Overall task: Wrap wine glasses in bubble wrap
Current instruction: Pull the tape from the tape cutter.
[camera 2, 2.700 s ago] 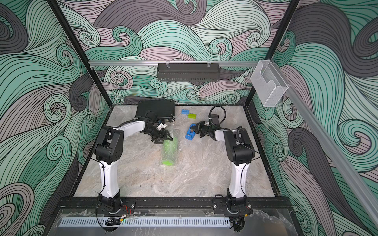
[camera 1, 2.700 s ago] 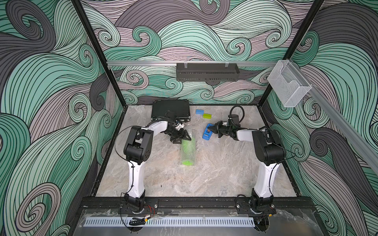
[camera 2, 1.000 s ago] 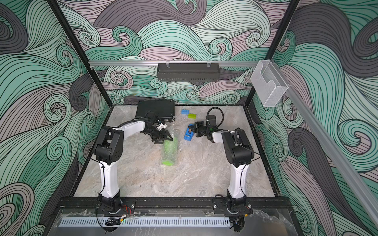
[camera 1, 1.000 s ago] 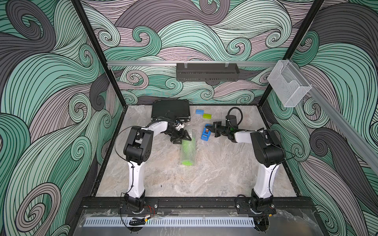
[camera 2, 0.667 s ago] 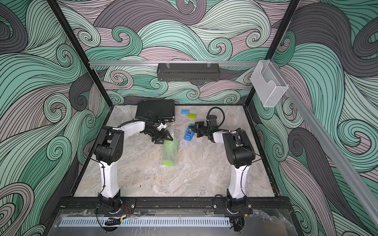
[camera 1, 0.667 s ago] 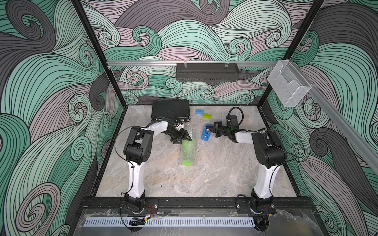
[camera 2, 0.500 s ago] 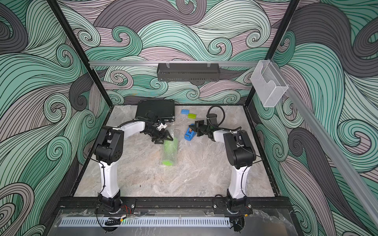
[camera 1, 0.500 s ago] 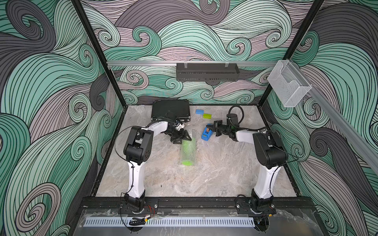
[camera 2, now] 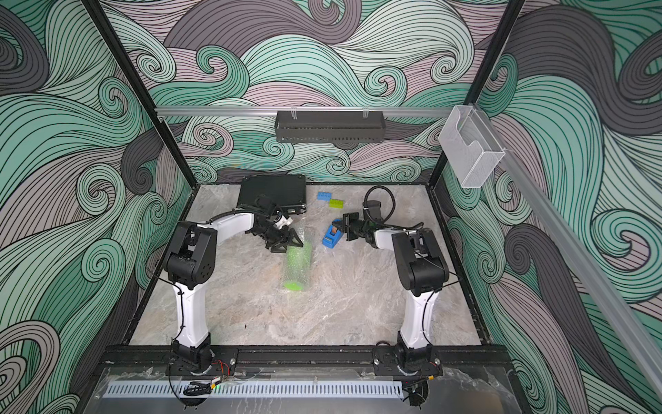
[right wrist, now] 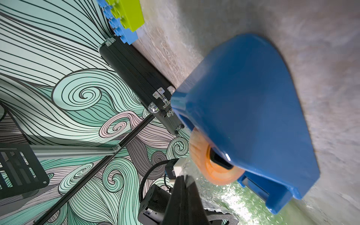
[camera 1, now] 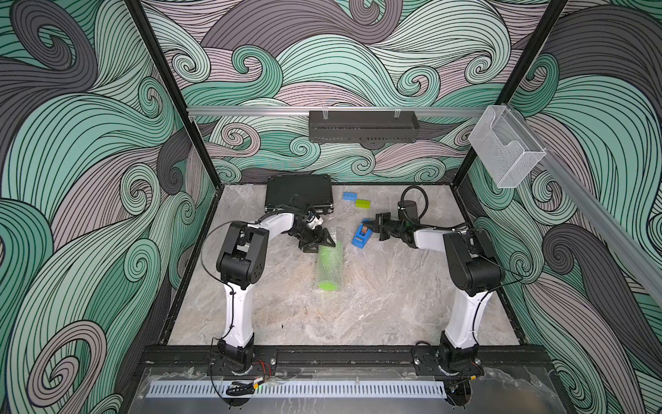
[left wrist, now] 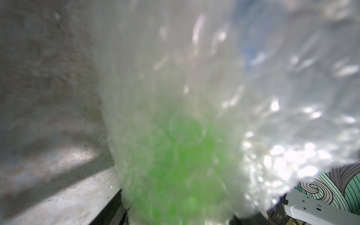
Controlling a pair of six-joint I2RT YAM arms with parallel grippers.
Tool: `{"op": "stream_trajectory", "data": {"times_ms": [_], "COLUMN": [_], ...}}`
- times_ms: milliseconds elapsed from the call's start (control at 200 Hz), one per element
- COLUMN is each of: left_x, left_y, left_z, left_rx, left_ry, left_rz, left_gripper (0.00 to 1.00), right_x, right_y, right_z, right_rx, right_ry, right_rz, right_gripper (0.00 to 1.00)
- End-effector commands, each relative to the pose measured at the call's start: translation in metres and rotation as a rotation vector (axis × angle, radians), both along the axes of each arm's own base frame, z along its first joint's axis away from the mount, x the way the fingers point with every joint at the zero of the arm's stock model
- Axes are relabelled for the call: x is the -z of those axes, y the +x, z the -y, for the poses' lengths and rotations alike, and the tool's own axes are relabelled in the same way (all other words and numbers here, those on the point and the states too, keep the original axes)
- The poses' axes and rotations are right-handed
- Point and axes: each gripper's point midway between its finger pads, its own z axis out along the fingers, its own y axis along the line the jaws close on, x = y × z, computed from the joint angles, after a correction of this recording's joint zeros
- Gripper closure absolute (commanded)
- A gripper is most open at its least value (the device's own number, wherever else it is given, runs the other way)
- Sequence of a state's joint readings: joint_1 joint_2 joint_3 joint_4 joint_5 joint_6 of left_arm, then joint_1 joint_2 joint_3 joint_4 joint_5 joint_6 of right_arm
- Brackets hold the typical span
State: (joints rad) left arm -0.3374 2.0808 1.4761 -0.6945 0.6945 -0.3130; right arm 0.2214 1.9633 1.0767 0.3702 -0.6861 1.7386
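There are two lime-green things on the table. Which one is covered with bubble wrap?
The goblet, lying on its side inside the rolled bubble wrap in the middle. The small green brick near the back lies bare.

goblet [camera 1: 326,285] rolled in bubble wrap [camera 1: 331,258] — left gripper [camera 1: 318,245] clasps its far end, right gripper [camera 1: 370,228] at tape dispenser [camera 1: 360,240].

Lab robot cell: wave-print walls [camera 1: 89,143], aluminium rail [camera 1: 250,112], marble tabletop [camera 1: 358,315].

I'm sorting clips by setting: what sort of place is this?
Probably a robot lab test cell: a left arm and right arm mounted on a black rail, a tabletop walled by wave-patterned panels, and props like a tape dispenser.
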Motion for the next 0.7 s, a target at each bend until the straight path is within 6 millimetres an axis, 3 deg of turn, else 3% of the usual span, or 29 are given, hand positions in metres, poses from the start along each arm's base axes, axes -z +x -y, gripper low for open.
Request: {"op": "stream_trajectory", "data": {"times_ms": [0,95,170,290,390,530,610,696], "left_x": [0.046,0.05,0.052,0.045,0.053,0.042,0.047,0.048], "left_y": [-0.037,-0.041,-0.041,-0.039,-0.043,-0.037,-0.041,-0.04], "left_z": [-0.032,-0.029,-0.028,-0.031,-0.027,-0.03,-0.028,-0.028], "left_rx": [0.012,0.009,0.011,0.014,0.008,0.017,0.009,0.012], "left_ry": [0.226,0.216,0.214,0.229,0.211,0.224,0.208,0.217], "left_rz": [-0.135,-0.157,-0.166,-0.127,-0.168,-0.12,-0.144,-0.153], "left_gripper": [0.31,0.31,0.31,0.31,0.31,0.31,0.31,0.31], "right_x": [-0.05,-0.024,-0.039,-0.064,-0.038,-0.041,-0.029,-0.03], "right_y": [0.011,0.009,0.009,0.014,0.018,0.018,0.018,0.017], "right_z": [-0.003,0.001,-0.004,-0.005,0.008,0.008,0.009,0.005], "right_rx": [-0.022,-0.015,0.02,-0.026,-0.027,-0.012,-0.022,-0.012], "right_ry": [0.004,0.019,0.07,0.007,-0.025,-0.021,-0.031,-0.002], "right_rz": [0.135,0.074,0.11,0.165,0.092,0.111,0.083,0.09], "right_gripper": [1.0,1.0,1.0,1.0,1.0,1.0,1.0,1.0]}}
